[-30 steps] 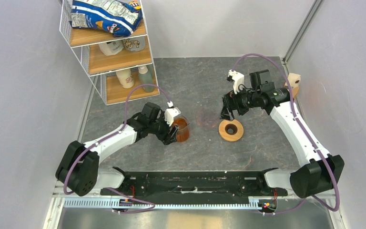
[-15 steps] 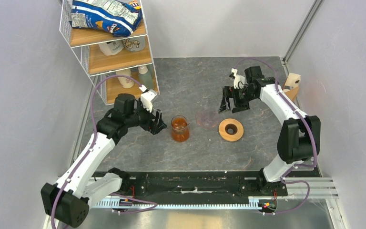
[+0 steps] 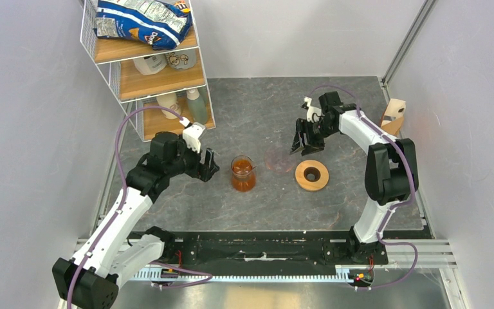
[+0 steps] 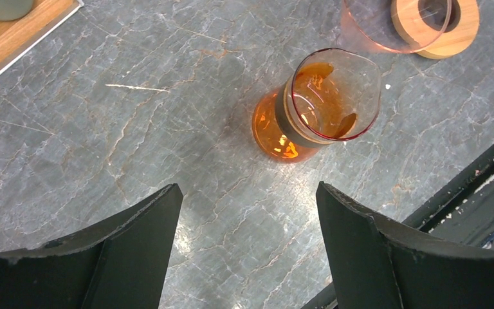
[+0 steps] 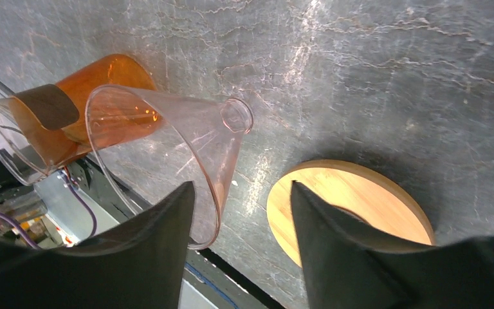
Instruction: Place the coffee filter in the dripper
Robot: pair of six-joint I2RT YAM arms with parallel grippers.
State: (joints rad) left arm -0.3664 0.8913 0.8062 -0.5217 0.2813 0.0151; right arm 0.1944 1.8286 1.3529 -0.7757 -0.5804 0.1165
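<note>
The dripper (image 3: 300, 176), a light-wood ring with a dark hole, lies flat on the grey table, right of centre. The coffee filter is out of view. My right gripper (image 3: 300, 145) hangs open just behind the ring. In the right wrist view its fingers (image 5: 167, 251) straddle bare table, with the ring (image 5: 354, 199) under the right finger and a cone's rim beside the left one. My left gripper (image 3: 207, 164) stands open and empty, a short way left of an amber glass vessel (image 3: 242, 174).
A clear pinkish glass cone (image 3: 278, 158) stands on its narrow end between the amber vessel (image 5: 103, 77) and the ring. A pale wooden stand (image 3: 395, 111) sits by the right wall. A wire shelf rack (image 3: 148, 71) with bottles fills the back left.
My left gripper let go of the amber vessel and drew back to the left. The right gripper came down lower, and its jaws narrowed.
</note>
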